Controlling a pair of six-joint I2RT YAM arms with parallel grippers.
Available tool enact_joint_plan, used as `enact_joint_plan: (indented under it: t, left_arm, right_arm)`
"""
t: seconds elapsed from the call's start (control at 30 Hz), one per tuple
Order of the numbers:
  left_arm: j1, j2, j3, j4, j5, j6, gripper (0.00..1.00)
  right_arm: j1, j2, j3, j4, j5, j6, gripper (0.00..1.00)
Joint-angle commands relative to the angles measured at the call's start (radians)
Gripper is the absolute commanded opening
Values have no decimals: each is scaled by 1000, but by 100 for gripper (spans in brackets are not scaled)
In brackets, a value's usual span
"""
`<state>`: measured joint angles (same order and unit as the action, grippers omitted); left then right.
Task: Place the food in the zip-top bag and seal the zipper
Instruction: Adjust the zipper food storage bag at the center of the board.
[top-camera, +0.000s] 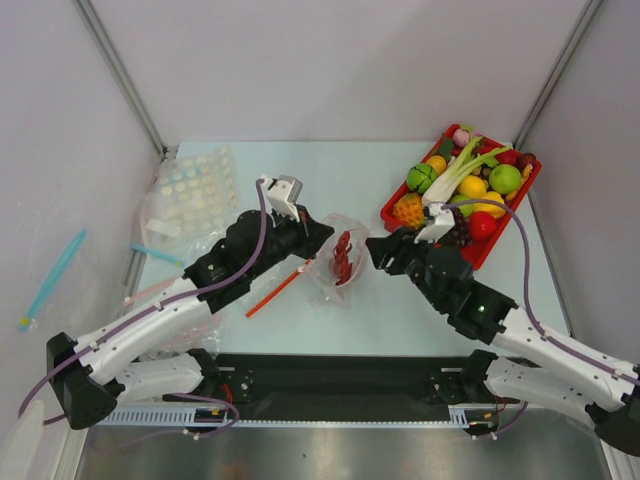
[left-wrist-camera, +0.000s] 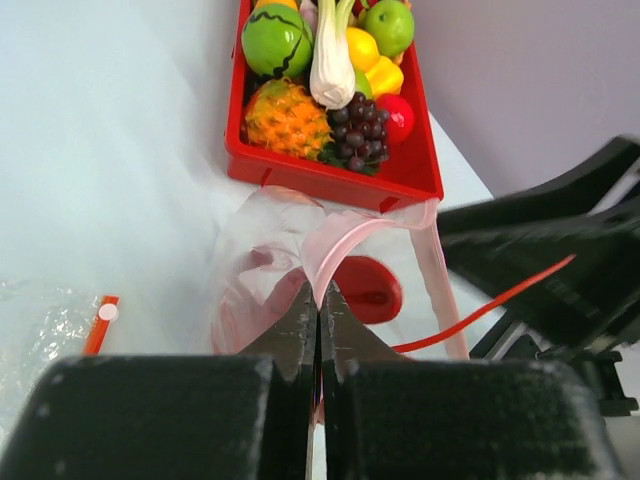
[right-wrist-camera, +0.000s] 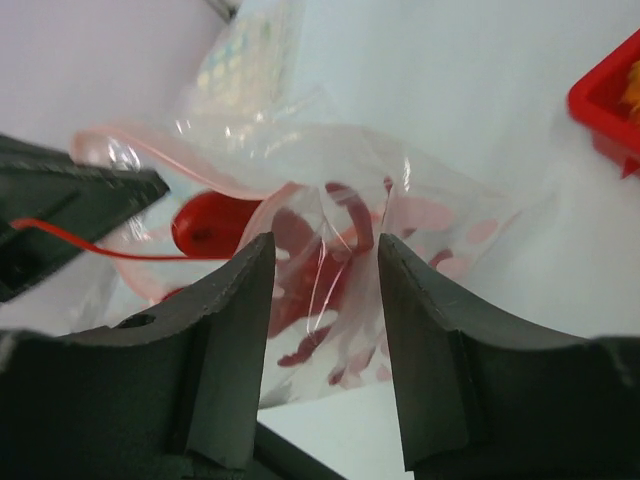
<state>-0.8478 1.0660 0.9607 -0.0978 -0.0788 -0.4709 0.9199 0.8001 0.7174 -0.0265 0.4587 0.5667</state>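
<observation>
The clear zip-top bag (top-camera: 340, 268) lies mid-table with the red crayfish (top-camera: 343, 258) inside. My left gripper (top-camera: 322, 232) is shut on its pale pink zipper (left-wrist-camera: 345, 240), with the jaws (left-wrist-camera: 318, 295) pinching the strip. In the left wrist view a red rounded part of the crayfish (left-wrist-camera: 368, 288) shows through the bag's open mouth. My right gripper (top-camera: 372, 248) is open at the bag's right side. Its fingers straddle a raised fold of bag film (right-wrist-camera: 440, 190) over the crayfish (right-wrist-camera: 300, 270), and a red part of it is to the left. The grape bunch (left-wrist-camera: 358, 125) sits in the tray.
A red tray (top-camera: 388, 216) of toy fruit and vegetables stands at the back right, close behind my right wrist. A dotted clear bag (top-camera: 195, 195) and other bags lie at the back left. An orange-red stick (top-camera: 275, 290) lies under my left arm.
</observation>
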Motion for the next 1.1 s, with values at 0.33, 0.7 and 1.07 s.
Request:
enact_joint_plan:
  t: [0.33, 0.7, 1.07]
  left_arm:
    - [6, -20, 1, 49, -15, -17, 0]
    - [6, -18, -2, 41, -50, -35, 0]
    - [6, -23, -4, 32, -75, -48, 0]
  right_arm:
    - [10, 60, 34, 16, -198, 21, 51]
    - [33, 10, 24, 8, -204, 32, 55]
    - [94, -12, -1, 72, -204, 24, 57]
